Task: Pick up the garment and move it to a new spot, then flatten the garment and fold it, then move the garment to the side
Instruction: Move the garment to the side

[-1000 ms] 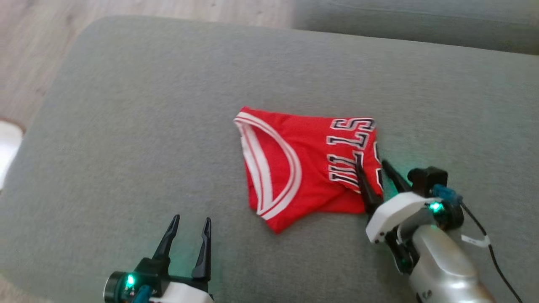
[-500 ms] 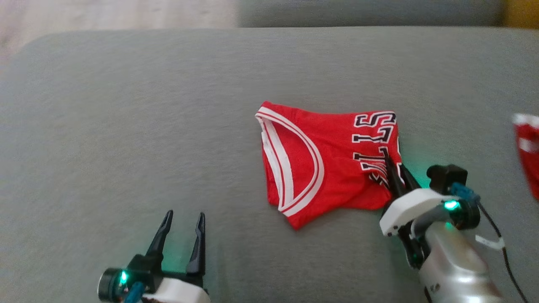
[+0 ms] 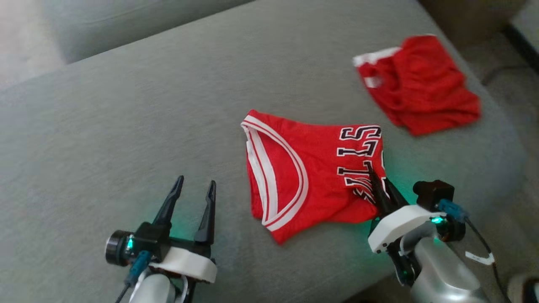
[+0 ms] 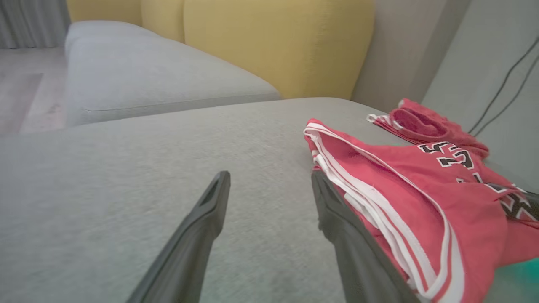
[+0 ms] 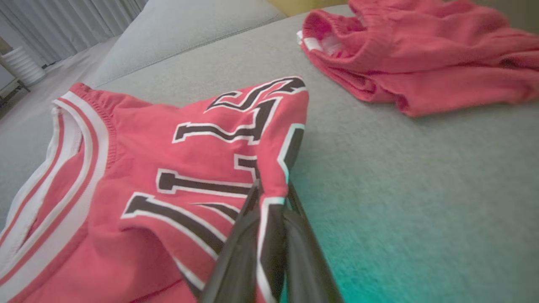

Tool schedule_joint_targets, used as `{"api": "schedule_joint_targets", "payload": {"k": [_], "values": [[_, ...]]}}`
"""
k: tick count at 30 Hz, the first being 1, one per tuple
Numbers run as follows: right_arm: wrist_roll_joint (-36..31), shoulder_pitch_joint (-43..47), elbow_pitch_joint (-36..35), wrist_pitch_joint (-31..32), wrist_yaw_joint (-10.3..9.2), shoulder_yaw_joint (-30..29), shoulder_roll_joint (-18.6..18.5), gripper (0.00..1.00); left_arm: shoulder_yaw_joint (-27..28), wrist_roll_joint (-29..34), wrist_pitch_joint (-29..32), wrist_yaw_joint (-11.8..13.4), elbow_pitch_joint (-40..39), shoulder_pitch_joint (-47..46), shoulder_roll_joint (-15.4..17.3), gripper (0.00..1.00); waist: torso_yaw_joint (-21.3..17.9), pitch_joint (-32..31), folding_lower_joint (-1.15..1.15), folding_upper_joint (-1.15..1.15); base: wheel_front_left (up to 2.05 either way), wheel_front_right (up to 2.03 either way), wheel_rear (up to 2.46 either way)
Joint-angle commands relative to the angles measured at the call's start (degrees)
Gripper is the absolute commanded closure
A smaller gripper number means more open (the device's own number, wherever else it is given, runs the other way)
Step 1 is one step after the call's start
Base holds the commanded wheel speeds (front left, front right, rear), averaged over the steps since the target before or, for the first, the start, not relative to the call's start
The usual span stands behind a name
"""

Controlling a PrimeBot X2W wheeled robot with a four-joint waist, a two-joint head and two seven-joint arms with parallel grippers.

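While the right gripper is clamping the red jersey at its approx. 3 o'clock edge, fingers pinched together on the fabric by the black lettering, the jersey is lying folded near the middle of the grey sofa seat. At approx. 7 o'clock from it, the left gripper is hovering over bare cushion w/ fingers spread apart, holding nothing. A second red garment is sitting crumpled at approx. 1 o'clock, well apart.

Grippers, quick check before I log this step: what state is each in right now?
Left gripper: open, holding nothing.
Right gripper: shut on the red jersey at its edge.
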Motion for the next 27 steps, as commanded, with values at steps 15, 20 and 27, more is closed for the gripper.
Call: {"api": "schedule_joint_targets", "payload": {"k": [15, 20, 27], "values": [[-9.65, -14.75, -4.76, -0.63, -0.05, -7.28, -1.73, 1.0, 1.41, 3.48, -0.55, 0.07, 2.79, -0.7, 0.19, 0.0, -1.05, 5.23, 0.0, 0.0, 0.0, 0.0, 0.0], [-17.38, -22.09, 0.82, -0.63, -0.05, -19.94, -6.85, 1.0, 2.54, 4.59, -0.55, -0.05, 3.53, -1.41, 0.42, 0.0, 1.47, 6.86, 0.0, 0.0, 0.0, 0.0, 0.0], [-31.87, -25.46, 2.2, -0.63, -0.05, -41.1, -8.69, 0.0, 4.27, 5.45, -0.55, 0.56, 3.36, -2.51, 0.65, 0.0, 3.57, 8.19, 0.0, 0.0, 0.0, 0.0, 0.0]]}}
